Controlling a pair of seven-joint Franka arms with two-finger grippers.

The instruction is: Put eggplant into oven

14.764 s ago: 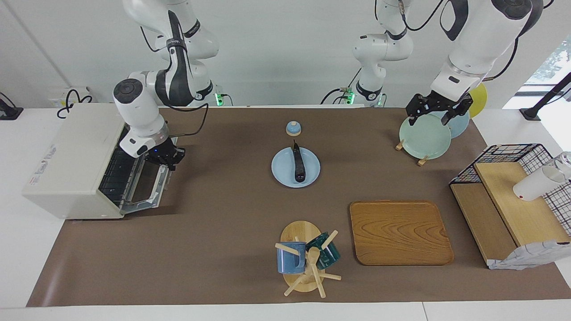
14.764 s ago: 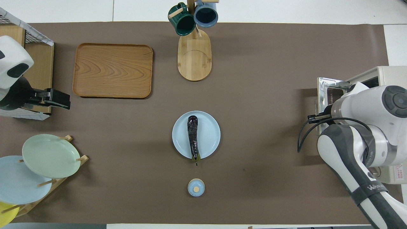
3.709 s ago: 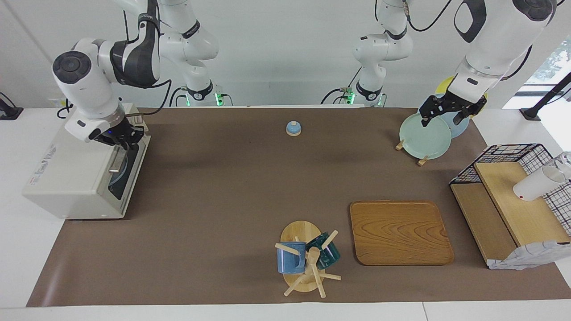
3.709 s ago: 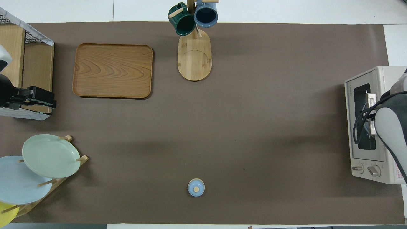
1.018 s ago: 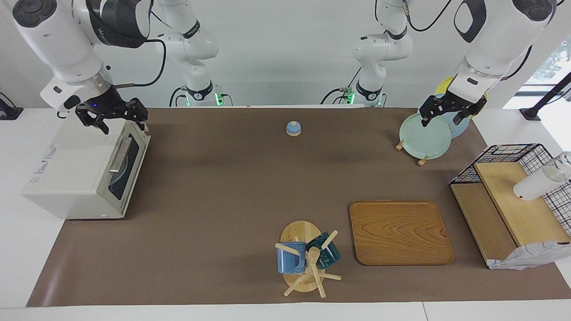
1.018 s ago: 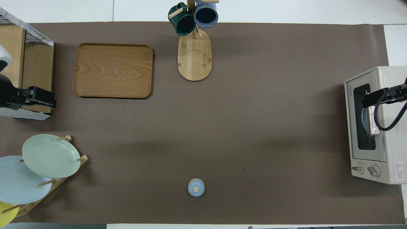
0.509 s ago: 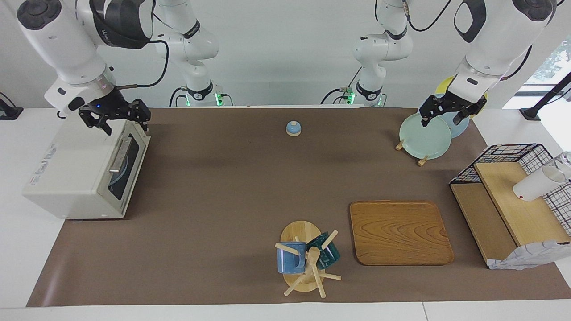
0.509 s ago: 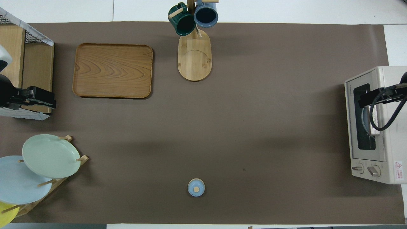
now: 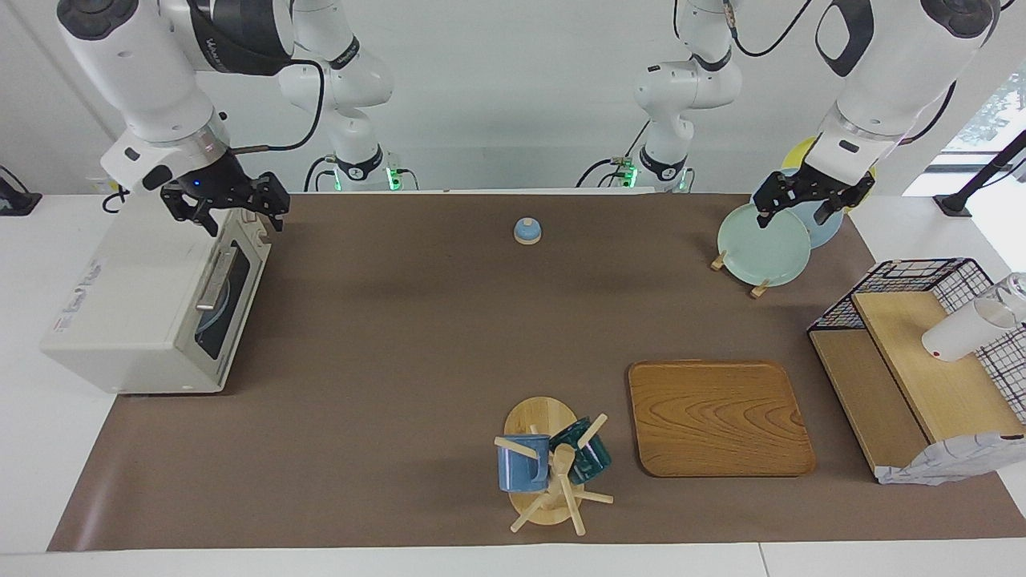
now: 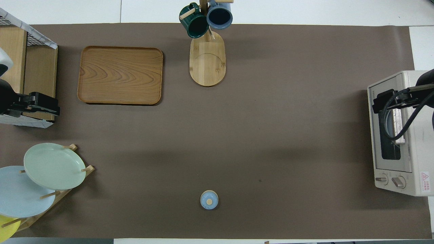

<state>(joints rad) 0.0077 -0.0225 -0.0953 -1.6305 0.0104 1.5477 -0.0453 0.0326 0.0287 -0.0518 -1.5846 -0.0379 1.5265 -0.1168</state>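
oven with door shut at the right arm's end of the bench; right gripper over its top, jaws apart, empty; left gripper waits beside plate rack, jaws apart

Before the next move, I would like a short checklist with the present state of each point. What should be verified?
1. Drop-down door of the cream-white toaster oven shut: ok.
2. Dark eggplant inside: cannot tell; only a pale plate edge shows through the glass.
3. Right pincer open, holding nothing: ok.
4. Right pincer raised clear of the metal bar handle: ok.
5. Left pincer waiting beside the pale green plate: ok.
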